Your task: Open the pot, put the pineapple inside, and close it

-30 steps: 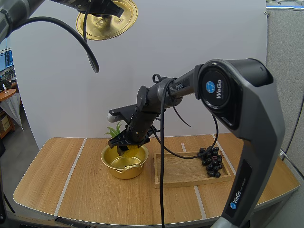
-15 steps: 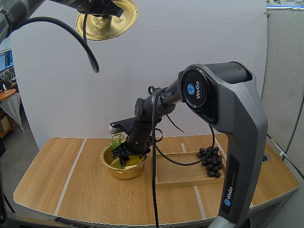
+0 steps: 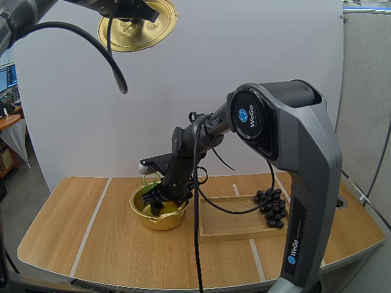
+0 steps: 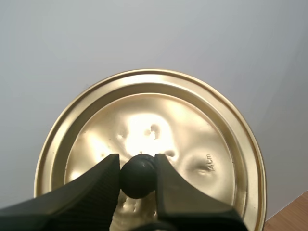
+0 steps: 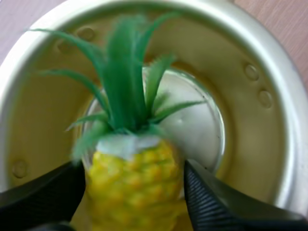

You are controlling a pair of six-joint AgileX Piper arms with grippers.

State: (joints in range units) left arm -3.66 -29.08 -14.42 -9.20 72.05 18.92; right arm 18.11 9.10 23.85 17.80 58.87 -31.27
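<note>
Two robot arms at a wooden table (image 3: 73,238). The right arm (image 3: 287,140), grey & black, reaches fwd and down, w/ the right gripper (image 3: 160,204) dipped into a gold pot (image 3: 142,212). The pot stands open on the table, left of centre. A round blue-and-white badge (image 3: 247,116) on the arm's big joint reads "WeGo". The same word runs up the lower housing nr the base. Just right of the pot is a shallow wooden tray (image 3: 235,227), w/ a bunch of dark grapes (image 3: 272,207) on its far right end.

Right wrist view: the pineapple (image 5: 137,192), yellow body w/ green leaves, sits betw the two black fingers (image 5: 211,202). They press its sides, so the gripper is clamped on it. The fruit is inside the pot's rim, w/ gold walls all round and the pale pot floor behind the leaves. Can't tell if it touches the bottom.

The left gripper (image 4: 138,166) is raised high above the table, well apart from the pot, holding the gold lid (image 4: 192,125). Its fingers are closed on the lid's black knob (image 4: 138,177), one each side. A small stamped mark on the lid ends in "cm"; the digits are hard to read. In the high view the lid hangs tilted, its face turned toward the camera
</note>
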